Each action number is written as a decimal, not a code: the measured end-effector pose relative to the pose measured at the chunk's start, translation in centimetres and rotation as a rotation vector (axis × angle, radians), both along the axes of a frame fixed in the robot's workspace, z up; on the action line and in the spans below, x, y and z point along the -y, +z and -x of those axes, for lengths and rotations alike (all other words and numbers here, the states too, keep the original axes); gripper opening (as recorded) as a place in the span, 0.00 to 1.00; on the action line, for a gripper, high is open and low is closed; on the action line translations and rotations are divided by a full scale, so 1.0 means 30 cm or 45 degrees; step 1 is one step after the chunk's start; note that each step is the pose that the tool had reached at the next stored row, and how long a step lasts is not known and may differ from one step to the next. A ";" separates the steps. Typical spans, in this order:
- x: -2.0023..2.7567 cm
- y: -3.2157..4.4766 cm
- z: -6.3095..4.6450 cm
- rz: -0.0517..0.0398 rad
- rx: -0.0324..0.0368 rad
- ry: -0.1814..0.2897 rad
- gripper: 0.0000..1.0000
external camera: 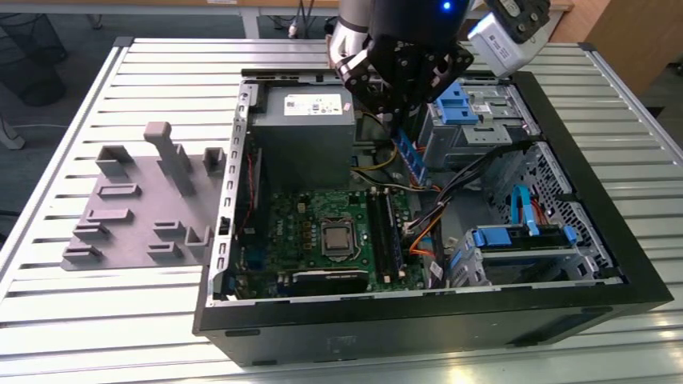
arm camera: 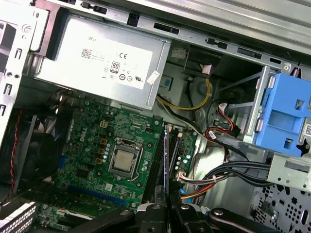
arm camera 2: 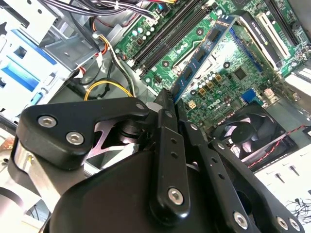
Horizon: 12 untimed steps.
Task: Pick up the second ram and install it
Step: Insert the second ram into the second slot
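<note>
My black gripper (external camera: 402, 120) hangs over the open computer case and is shut on the second ram (external camera: 410, 158), a thin blue strip that points down beside the grey power supply (external camera: 304, 132). In the second wrist view the fingers (arm camera 2: 167, 109) clamp one end of the ram (arm camera 2: 204, 51), and its dark chips show above the green motherboard (arm camera 2: 228, 92). The first wrist view shows the ram (arm camera: 166, 160) edge-on, held above the long black slots (arm camera: 156, 160) without touching them, with the gripper (arm camera: 167, 211) in front of it.
The case (external camera: 597, 264) lies open on a slatted metal table (external camera: 96, 312). A grey holder block (external camera: 139, 204) sits on the exterior view's left. Cable bundles (external camera: 469, 172), blue drive brackets (external camera: 517, 236) and the processor socket (external camera: 336, 238) crowd the case interior.
</note>
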<state>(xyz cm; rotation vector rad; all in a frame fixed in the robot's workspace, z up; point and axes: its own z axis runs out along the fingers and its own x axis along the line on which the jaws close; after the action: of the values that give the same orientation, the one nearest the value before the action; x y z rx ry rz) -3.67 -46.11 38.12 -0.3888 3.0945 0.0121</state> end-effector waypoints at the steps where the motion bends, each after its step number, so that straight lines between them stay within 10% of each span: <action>1: 0.000 0.000 0.000 0.000 0.0000 -0.003 0.14; 12: 0.000 0.000 0.000 0.000 0.0000 -0.049 0.14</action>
<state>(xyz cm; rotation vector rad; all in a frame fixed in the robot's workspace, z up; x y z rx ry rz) -3.67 -46.11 38.12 -0.3295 3.1013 0.0114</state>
